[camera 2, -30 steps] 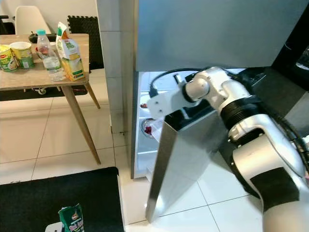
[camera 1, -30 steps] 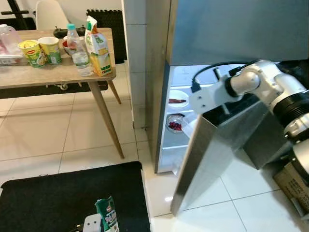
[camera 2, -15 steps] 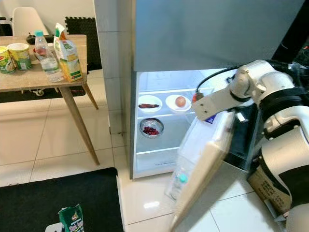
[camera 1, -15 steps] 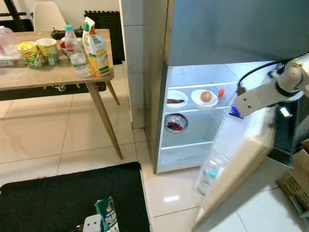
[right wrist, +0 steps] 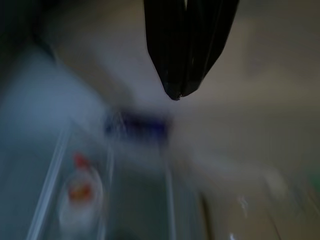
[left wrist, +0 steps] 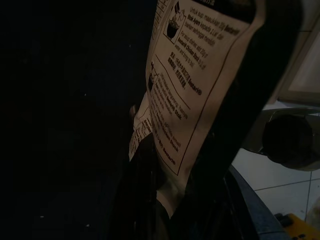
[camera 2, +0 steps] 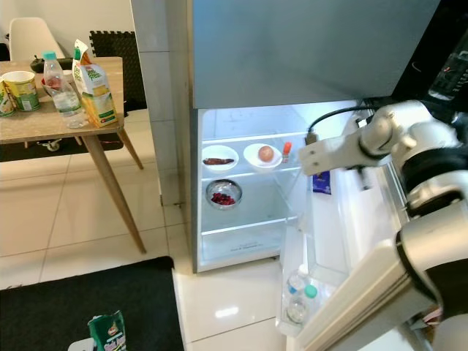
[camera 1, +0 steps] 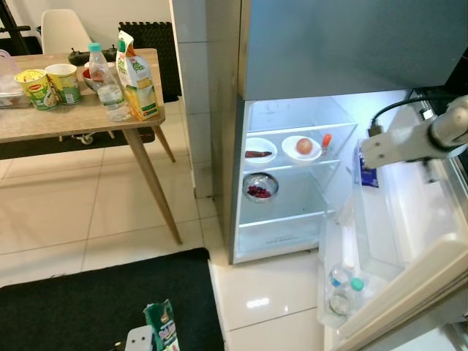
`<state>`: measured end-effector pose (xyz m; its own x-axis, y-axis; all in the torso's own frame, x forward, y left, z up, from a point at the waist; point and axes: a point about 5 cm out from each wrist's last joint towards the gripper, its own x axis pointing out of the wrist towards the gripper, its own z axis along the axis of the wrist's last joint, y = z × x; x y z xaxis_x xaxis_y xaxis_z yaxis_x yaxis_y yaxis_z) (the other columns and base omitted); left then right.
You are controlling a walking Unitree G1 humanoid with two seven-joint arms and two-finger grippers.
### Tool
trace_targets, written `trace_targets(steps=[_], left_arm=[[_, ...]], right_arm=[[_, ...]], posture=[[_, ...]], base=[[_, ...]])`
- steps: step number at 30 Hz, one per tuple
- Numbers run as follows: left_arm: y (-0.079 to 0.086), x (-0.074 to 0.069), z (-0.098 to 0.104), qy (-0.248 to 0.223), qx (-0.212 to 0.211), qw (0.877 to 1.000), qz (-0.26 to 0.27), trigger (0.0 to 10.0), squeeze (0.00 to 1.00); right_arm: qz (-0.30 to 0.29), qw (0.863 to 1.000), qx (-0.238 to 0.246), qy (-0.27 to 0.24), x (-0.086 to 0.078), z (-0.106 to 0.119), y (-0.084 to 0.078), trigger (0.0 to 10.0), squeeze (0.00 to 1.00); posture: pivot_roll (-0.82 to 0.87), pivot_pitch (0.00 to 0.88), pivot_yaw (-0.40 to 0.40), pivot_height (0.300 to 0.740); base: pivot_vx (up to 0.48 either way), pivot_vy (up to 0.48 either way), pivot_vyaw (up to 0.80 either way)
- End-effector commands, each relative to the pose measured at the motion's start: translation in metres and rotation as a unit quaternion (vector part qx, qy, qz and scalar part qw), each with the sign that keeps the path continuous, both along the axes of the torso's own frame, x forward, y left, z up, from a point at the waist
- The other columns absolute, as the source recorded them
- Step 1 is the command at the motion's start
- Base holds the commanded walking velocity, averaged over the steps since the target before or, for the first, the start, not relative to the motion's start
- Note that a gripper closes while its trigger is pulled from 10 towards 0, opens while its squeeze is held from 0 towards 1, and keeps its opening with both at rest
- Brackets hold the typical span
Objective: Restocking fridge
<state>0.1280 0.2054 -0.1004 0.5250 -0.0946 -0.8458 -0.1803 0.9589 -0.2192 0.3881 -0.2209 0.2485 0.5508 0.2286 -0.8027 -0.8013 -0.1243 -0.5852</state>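
Fridge (camera 1: 351, 44): lower compartment lit, its door (camera 1: 409, 241) swung wide toward the robot's right.

Upper shelf (camera 1: 292, 164): a white plate (camera 1: 260, 148) with a dark red item, a second plate (camera 1: 301, 148) with a round orange-brown item, and a small orange-capped bottle (camera 1: 326, 141) just beside it.

Next level down: a bowl (camera 1: 260, 186) of red pieces.

Door, inner side: a blue packet (camera 1: 367, 172) in the upper rack; two bottles (camera 1: 344, 289) in the bottom rack.

Right gripper (right wrist: 185, 75): on the arm reaching across the open door, near the blue packet; fingers pressed together, nothing between them. View blurred.

Left gripper (left wrist: 195, 165): low, over a black mat (camera 1: 102, 300); pinching a green packet (camera 1: 162, 329), whose printed back shows between the fingers.

Surface (camera 1: 66, 121), wooden, left of the fridge: two cups (camera 1: 47, 84), a water bottle (camera 1: 108, 82), a juice carton (camera 1: 135, 73).
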Motion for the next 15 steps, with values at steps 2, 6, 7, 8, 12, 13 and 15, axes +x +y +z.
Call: trace_targets(steps=[2,6,7,8,12,13,15], left_arm=[[-0.009,-0.009,-0.005,0.02,-0.019,1.0,-0.007,10.0,0.0],[-0.01,-0.009,-0.005,0.02,-0.02,1.0,-0.008,10.0,0.0],[-0.011,-0.008,-0.005,0.019,-0.02,1.0,-0.007,10.0,0.0],[-0.011,-0.008,-0.005,0.019,-0.02,1.0,-0.007,10.0,0.0],[-0.011,-0.008,-0.005,0.019,-0.021,1.0,-0.006,10.0,0.0],[-0.011,-0.009,-0.005,0.019,-0.022,1.0,-0.005,10.0,0.0],[-0.012,-0.009,-0.005,0.02,-0.022,1.0,-0.005,10.0,0.0]], right_arm=[[0.027,0.992,0.118,0.024,-0.001,-0.033,0.035,10.0,0.0],[0.008,0.987,0.142,0.067,-0.008,-0.074,0.044,10.0,0.0],[0.0,0.987,0.143,0.073,-0.01,-0.084,0.045,10.0,0.0],[0.0,0.987,0.143,0.073,-0.01,-0.084,0.045,10.0,0.0],[-0.021,0.988,0.118,0.095,-0.02,-0.117,0.048,10.0,0.0],[-0.025,0.991,0.084,0.104,-0.024,-0.128,0.043,10.0,0.0],[-0.027,0.992,0.044,0.116,-0.03,-0.137,0.035,10.0,0.0]], posture=[[-0.11,0.0,-0.065,0.74],[-0.11,0.0,-0.065,0.74],[-0.11,0.0,-0.069,0.74],[-0.11,0.0,-0.069,0.74],[-0.11,0.0,-0.069,0.74],[-0.11,0.0,-0.069,0.74],[-0.11,0.0,-0.074,0.74]], base=[[0.0,0.0,0.0],[0.0,0.0,0.0],[0.0,0.0,0.0],[0.0,0.0,0.0],[0.0,0.0,0.0],[0.0,0.0,0.0],[0.0,0.0,0.0]])
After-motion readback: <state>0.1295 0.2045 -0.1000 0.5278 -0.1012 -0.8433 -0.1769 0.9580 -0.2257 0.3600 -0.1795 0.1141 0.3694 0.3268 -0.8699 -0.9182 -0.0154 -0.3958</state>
